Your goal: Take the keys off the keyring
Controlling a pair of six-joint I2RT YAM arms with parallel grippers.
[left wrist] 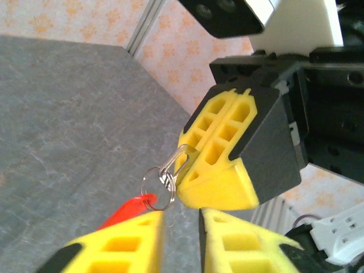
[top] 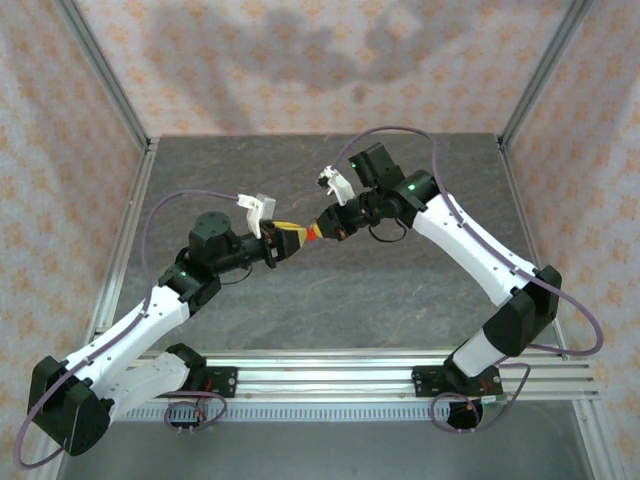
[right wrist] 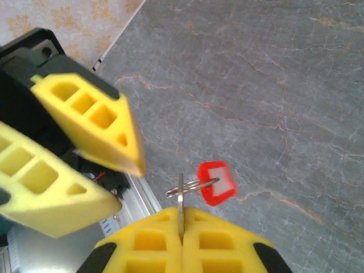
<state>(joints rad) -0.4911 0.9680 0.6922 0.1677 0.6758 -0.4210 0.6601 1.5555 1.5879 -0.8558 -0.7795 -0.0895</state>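
The key (right wrist: 181,199) sits at the tip of the right gripper (right wrist: 182,219). The keyring (right wrist: 216,183) hangs just ahead of that gripper (clear of the table (right wrist: 284,85) below), with the left gripper (right wrist: 128,185) directly opposite.

White-shelled left arm (top: 150,320) and right arm (top: 470,240), black-jointed, trail purple cables (top: 165,205) (green lights (top: 413,185) glow); left claw (left wrist: 181,239) and right claw (right wrist: 182,250) wear yellow ribbed wedge fingers (left wrist: 125,250).
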